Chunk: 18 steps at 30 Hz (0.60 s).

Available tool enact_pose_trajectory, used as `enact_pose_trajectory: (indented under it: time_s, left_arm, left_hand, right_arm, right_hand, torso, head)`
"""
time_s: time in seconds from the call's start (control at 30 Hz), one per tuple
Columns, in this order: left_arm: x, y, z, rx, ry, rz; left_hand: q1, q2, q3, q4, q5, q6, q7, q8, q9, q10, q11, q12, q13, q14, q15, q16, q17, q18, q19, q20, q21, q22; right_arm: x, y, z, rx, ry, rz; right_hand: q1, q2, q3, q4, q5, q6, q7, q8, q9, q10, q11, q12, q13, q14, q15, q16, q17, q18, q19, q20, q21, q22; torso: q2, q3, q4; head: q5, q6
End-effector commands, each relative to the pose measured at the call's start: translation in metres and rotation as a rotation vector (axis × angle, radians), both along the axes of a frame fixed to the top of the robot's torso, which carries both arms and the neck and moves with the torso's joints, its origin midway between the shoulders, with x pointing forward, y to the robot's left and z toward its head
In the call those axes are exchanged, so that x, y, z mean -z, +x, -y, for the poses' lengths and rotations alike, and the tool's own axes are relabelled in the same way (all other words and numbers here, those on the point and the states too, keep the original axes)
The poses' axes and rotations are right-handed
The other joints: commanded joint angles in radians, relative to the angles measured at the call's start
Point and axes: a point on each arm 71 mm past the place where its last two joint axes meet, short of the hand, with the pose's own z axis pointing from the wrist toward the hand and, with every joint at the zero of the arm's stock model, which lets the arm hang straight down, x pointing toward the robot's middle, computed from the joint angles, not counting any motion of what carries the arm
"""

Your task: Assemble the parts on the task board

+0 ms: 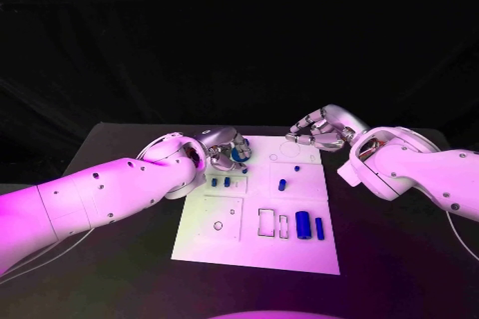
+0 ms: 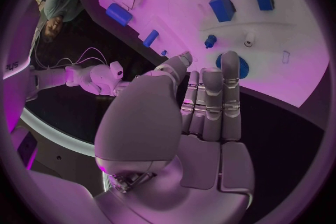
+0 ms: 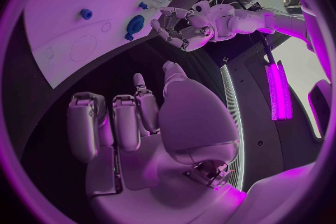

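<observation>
Black table [image 1: 120, 135] under you, white rectangular task board [image 1: 255, 253] at centre. Nearest on the board: two long blue cylinder parts [image 1: 303, 224] standing side by side toward its right edge, just right of two empty rectangular slots. Mid-board: small blue pegs [image 1: 214, 182] on the left, another short blue piece [image 1: 284, 184] to their right. Far left corner: your left hand [image 1: 226, 147] sits over a round blue disc part [image 1: 239, 153], fingertips [image 2: 231, 67] at the disc; you cannot tell if it grips. Far right edge: your right hand [image 1: 318, 133] hovers, fingers curled in, holding nothing.
</observation>
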Motion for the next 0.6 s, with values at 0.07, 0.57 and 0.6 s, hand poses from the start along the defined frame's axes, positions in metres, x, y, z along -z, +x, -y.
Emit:
enact_pose_trajectory:
  time_s: [0.07, 0.57, 0.6]
  left_arm:
    - [0.003, -0.001, 0.006, 0.049, 0.125, 0.056]
    - [0.01, 0.007, 0.016, 0.046, 0.195, 0.066]
    - [0.01, 0.007, 0.017, 0.047, 0.196, 0.065]
  left_hand:
    - [-0.005, -0.004, -0.014, 0.0, -0.003, 0.018, -0.001, -0.014, -0.018, 0.013, -0.003, -0.015, -0.021, 0.043, -0.003, 0.066, 0.048, -0.014, 0.057, -0.002, 0.075, 0.088]
    - [-0.002, 0.01, -0.031, 0.002, -0.002, 0.061, -0.009, -0.029, -0.049, 0.034, -0.007, -0.042, -0.065, 0.118, -0.01, 0.162, 0.117, -0.043, 0.155, -0.008, 0.206, 0.245]
    - [0.0, 0.012, -0.029, 0.002, -0.001, 0.065, -0.01, -0.029, -0.05, 0.038, -0.008, -0.043, -0.067, 0.122, -0.011, 0.168, 0.122, -0.044, 0.159, -0.008, 0.213, 0.253]
  right_arm:
    - [0.0, -0.001, -0.001, -0.01, -0.004, 0.002]
    - [0.0, -0.001, -0.003, -0.012, 0.0, -0.001]
    - [0.0, -0.001, -0.003, -0.012, 0.0, -0.001]
  right_hand:
    - [0.005, 0.005, 0.0, -0.005, 0.004, -0.001, -0.003, 0.003, -0.002, -0.004, -0.003, -0.005, 0.073, 0.065, -0.01, -0.005, 0.1, 0.011, 0.045, -0.006, -0.004, 0.165]
    - [0.005, 0.005, 0.0, -0.005, 0.004, -0.001, -0.003, 0.003, -0.002, -0.004, -0.003, -0.005, 0.073, 0.065, -0.01, -0.005, 0.1, 0.011, 0.045, -0.006, -0.004, 0.165]
    - [0.005, 0.005, 0.0, -0.005, 0.004, -0.001, -0.003, 0.003, -0.002, -0.004, -0.003, -0.005, 0.073, 0.065, -0.01, -0.005, 0.1, 0.011, 0.045, -0.006, -0.004, 0.165]
  torso:
    - [0.0, 0.0003, -0.0009]
    - [-0.001, 0.0006, 0.0]
    - [0.0, 0.0007, 0.0001]
  head:
    - [-0.001, 0.0]
    - [-0.008, 0.001]
    - [-0.008, 0.002]
